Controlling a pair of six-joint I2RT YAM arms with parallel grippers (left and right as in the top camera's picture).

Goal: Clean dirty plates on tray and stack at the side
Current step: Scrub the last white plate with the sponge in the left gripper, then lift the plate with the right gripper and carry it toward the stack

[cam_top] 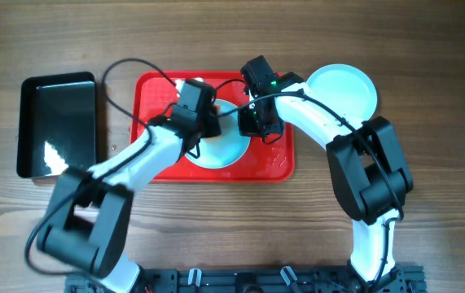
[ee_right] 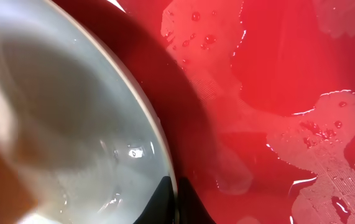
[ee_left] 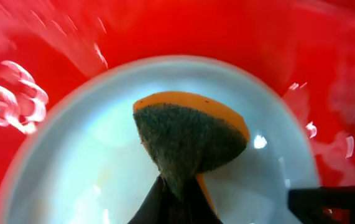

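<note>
A pale blue-white plate (cam_top: 225, 151) lies on the red tray (cam_top: 154, 96). My left gripper (ee_left: 176, 194) is shut on an orange sponge (ee_left: 189, 134), whose dark green scouring side faces up. My right gripper (ee_right: 176, 198) is shut on the plate's (ee_right: 59, 112) right rim, one finger inside and one outside. In the overhead view the left gripper (cam_top: 198, 122) is over the plate's upper left and the right gripper (cam_top: 252, 124) at its upper right edge. Another plate (cam_top: 342, 89) sits on the table right of the tray.
A glossy black tray (cam_top: 57, 122) stands left of the red tray. The red tray's floor (ee_right: 276, 74) is wet with puddles and droplets. Cables loop over the tray's far left corner. Both arms reach over the tray.
</note>
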